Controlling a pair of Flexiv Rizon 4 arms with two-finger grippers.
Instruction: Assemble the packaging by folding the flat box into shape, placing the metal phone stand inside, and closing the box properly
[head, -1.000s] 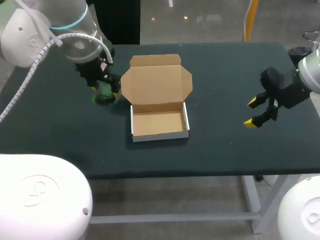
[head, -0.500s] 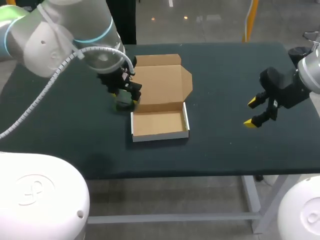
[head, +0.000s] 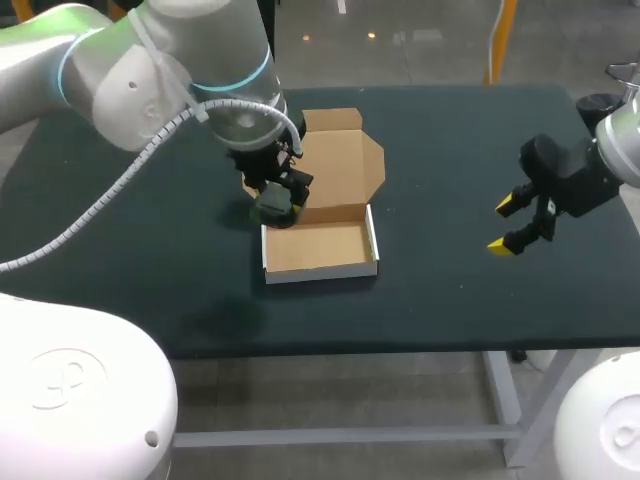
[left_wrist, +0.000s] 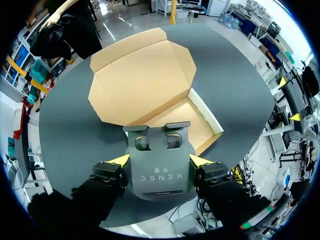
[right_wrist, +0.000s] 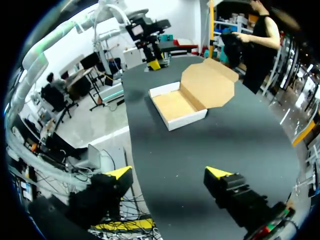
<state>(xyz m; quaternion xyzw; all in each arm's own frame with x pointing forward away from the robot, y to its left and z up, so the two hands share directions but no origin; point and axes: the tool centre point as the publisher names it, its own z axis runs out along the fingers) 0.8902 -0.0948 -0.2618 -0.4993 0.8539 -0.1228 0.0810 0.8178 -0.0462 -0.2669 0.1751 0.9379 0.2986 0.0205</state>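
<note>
Box (head: 320, 250) forming is complete as far as can be seen: the tray (left_wrist: 194, 116) has its walls raised and stands near the middle of the table (head: 130, 260). The lid (head: 340, 165) lies open behind it, joined along the rear wall, with its front flap and side tabs unfolded. The tray holds nothing. The phone stand (left_wrist: 159, 172), a flat grey metal plate with two slots near its far edge, is not yet inside. It is carried in the left gripper (left_wrist: 160, 161), whose two yellow-tipped fingers press against its opposite side edges, so the grasp is closed on the plate. In the head view the stand is at the tray's rear left corner, partly over the left side of the lid; its height above the cardboard cannot be judged. Remaining steps, judged from this layout: bring the stand over the tray, lower it in, let go, then fold the lid down and tuck the front flap. The left arm (head: 150, 70) enters from the left and reaches to the middle, wrist pointed down toward the box. The right arm (head: 620, 140) is at the right side of the table, well apart from the box. The right gripper (head: 505, 226) has its fingers spread and carries nothing, with its tips aimed across the table toward the box.
</note>
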